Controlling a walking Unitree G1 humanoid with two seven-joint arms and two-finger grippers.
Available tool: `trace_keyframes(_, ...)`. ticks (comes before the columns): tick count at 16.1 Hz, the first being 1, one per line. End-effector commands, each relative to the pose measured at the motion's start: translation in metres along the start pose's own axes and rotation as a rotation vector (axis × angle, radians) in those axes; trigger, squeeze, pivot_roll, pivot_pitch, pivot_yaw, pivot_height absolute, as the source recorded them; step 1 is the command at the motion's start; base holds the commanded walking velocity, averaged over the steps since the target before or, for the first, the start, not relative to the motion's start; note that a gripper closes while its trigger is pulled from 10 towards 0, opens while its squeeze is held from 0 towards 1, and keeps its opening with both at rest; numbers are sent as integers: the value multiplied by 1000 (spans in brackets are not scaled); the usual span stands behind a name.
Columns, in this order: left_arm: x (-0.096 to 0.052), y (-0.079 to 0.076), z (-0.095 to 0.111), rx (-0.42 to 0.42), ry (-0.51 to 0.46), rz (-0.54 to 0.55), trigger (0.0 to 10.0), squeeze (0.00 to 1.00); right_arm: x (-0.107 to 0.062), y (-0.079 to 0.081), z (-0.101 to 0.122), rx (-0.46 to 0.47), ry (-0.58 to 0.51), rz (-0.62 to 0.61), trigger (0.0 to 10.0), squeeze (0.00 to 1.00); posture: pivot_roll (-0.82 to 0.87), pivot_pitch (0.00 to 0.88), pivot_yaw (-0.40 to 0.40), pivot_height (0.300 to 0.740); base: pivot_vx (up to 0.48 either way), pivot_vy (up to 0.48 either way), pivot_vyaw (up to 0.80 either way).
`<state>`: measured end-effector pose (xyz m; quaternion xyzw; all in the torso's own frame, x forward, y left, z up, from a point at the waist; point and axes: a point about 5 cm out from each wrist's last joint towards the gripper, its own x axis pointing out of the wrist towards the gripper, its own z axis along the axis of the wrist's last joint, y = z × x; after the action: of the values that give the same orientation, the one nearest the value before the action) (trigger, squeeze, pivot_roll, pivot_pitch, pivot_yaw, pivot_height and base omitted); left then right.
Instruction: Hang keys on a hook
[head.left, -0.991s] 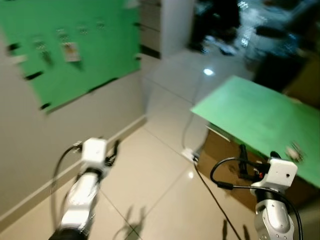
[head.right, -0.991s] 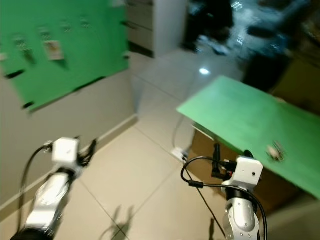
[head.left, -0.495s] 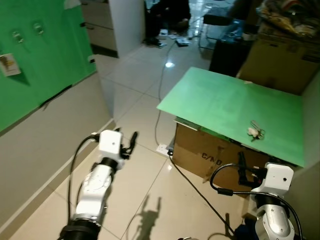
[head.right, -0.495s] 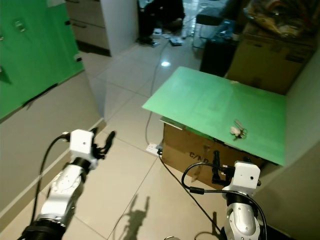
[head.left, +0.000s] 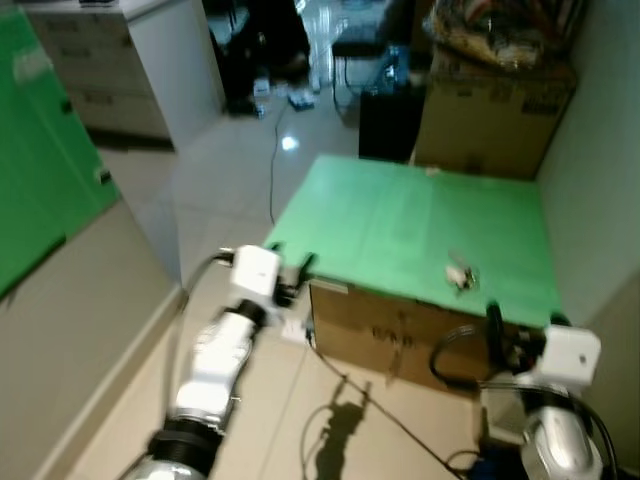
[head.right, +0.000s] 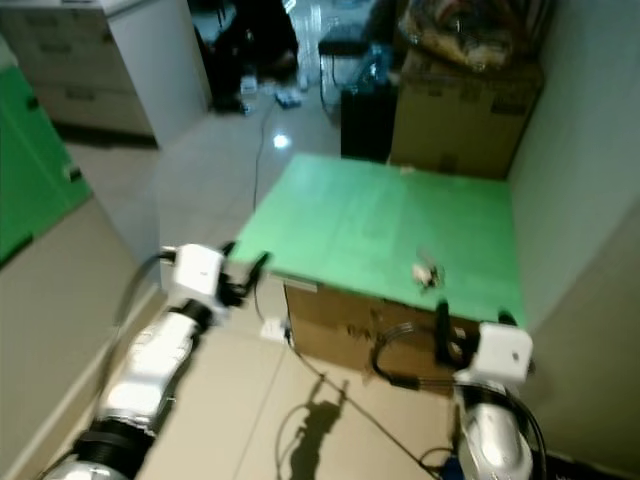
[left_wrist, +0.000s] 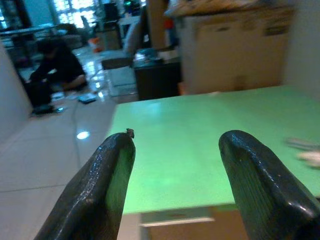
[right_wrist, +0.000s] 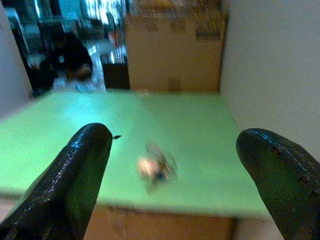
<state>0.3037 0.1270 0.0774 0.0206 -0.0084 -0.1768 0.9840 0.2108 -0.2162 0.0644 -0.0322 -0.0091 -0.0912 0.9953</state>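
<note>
You are facing a dim room with a glossy tiled floor (head.left: 200, 190), a white cabinet (head.left: 150, 70) at the back left, and a cardboard box (head.left: 400, 340) topped by a green board (head.left: 400, 225) straight ahead. Over the last second the whole view has swung: the green wall panel (head.left: 40, 190) with the hooks, which was in front of you a moment ago, has slid off to the left edge, and the box top has come to the middle. That is your own turn, not the things moving. It means you have turned away from where the keys must end up and toward where they lie now, so the task is at its pick-up stage, with nothing yet in hand.

The keys (head.left: 460, 276) lie on the green board, toward its near right part, well clear of the edges. In the right wrist view they sit between the two fingers' line of sight, blurred, as a small pale bunch (right_wrist: 156, 167).

Your right gripper (right_wrist: 172, 180) is held well above the level of the box top with its fingers spread wide and empty, pointing at the keys but short of them. Your left gripper (left_wrist: 175, 175) is also parted and empty, raised near the board's left corner.

A person (left_wrist: 57, 67) crouches on the floor in the background, far from your path.
</note>
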Motion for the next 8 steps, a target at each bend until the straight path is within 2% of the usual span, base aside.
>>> trace_keyframes(1,1,5,-6,-20,39,33,10000,0,-1,8,-4,-11,41,22,10000,12,-182,0,97,740,0,0,0)
trace_keyframes(3,4,7,-5,11,46,30,10000,0,-1,11,-3,-1,38,28,10000,8,-181,0,97,740,0,0,0)
trace_keyframes(6,8,4,-6,14,58,4,10000,0,-2,11,-2,-9,45,27,10000,12,-184,0,106,740,0,0,0)
trace_keyframes(8,13,0,-6,6,57,-20,10000,0,-2,13,-2,15,55,33,10000,12,-197,0,115,740,0,0,-778)
